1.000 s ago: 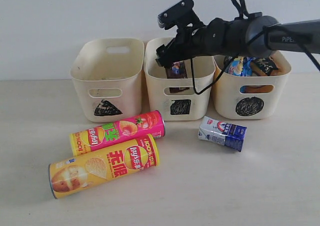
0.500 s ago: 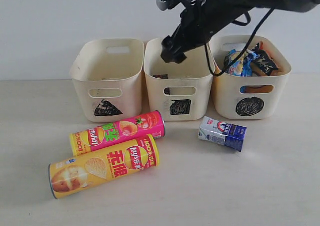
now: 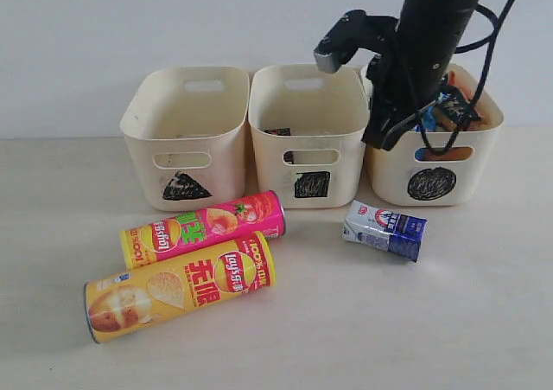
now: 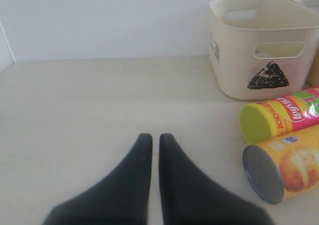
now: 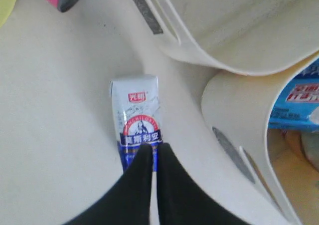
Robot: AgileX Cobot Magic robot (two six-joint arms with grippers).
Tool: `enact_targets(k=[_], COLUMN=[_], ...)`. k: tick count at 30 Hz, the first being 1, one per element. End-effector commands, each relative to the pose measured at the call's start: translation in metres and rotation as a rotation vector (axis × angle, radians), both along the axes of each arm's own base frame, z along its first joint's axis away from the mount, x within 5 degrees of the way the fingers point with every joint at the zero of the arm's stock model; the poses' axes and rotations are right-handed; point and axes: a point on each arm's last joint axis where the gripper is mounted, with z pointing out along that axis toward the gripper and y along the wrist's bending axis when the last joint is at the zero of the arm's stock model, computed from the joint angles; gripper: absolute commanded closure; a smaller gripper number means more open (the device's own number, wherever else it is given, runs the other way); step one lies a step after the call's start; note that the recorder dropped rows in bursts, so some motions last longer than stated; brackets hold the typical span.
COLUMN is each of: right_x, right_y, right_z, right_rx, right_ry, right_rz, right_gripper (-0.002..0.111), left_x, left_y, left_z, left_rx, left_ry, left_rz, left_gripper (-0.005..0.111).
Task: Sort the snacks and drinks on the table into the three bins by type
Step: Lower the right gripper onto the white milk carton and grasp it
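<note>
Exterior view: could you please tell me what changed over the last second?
The right gripper rose from the square bin, leaving the dark carton inside, swung right and shut, pointing at the white-blue carton. Pink tube, yellow tube, that carton and left gripper stayed.

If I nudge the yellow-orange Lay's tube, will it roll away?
Probably: the yellow-orange Lay's tube is a round can lying on its side on the smooth table. The pink tube beside it may block rolling that way.
</note>
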Motion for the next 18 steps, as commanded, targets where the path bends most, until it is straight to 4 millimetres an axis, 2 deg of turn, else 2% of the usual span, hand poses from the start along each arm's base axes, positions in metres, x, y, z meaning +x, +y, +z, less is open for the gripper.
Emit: enact_targets(k=[1,2,4,5,7,8,12,18], right_x=[0.001,0.0,0.001,0.002,0.001,0.001,0.006,0.016], right_y=[-0.019,-0.017,-0.016,-0.017,-0.018,-0.018,-0.023,-0.023], right_z=[0.007,0.007,-0.002,-0.01,-0.023,-0.027,-0.049,-0.072], right_rx=[0.181,0.2,0.191,0.178,0.159,0.147,0.067,0.047], right_ry=[0.091,0.096,0.117,0.136,0.172,0.181,0.2,0.203], right_rz=[-0.023,0.006,0.029,0.027,0.03,0.044,0.028,0.003], right_gripper=[0.106,0.102,0.076,0.054,0.017,0.014,0.02,0.02], left_x=[0.0,0.0,0.0,0.0,0.0,0.0,0.0,0.0], left_y=[0.0,0.0,0.0,0.0,0.0,0.0,0.0,0.0], left_z=[0.002,0.002,0.002,0.002,0.002,0.002,0.002,0.002], left_rx=[-0.002,-0.002,-0.002,-0.002,-0.002,-0.002,-0.002,-0.002], left_ry=[-0.013,-0.013,-0.013,-0.013,-0.013,-0.013,-0.013,-0.013], left_rz=[-0.002,-0.002,-0.002,-0.002,-0.002,-0.002,-0.002,-0.002], left_gripper=[0.102,0.102,0.102,0.102,0.102,0.102,0.102,0.102])
